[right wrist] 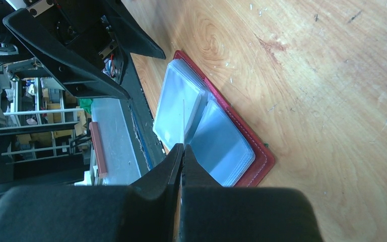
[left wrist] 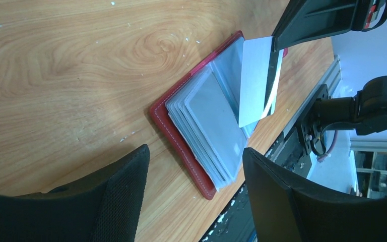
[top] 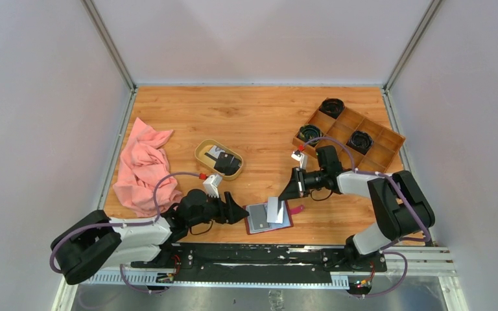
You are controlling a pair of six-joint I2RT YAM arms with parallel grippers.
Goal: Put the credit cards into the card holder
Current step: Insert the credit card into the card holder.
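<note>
- Card holder (left wrist: 209, 118): dark red, lying open on wooden table (left wrist: 70, 60), clear pockets fanned.
- White credit card (left wrist: 254, 80): tilted over the holder's far half, top edge pinched by right gripper (left wrist: 273, 48).
- Left gripper (left wrist: 195, 150): black fingers spread apart, foreground.

One end of white card (left wrist: 254, 80) hidden inside right end effector (left wrist: 276, 46) — part of card holder (left wrist: 201, 126) lies behind the card.

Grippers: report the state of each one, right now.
Left gripper: open, holding nothing, beside the open card holder.
Right gripper: shut on a white credit card, held over the card holder.
</note>
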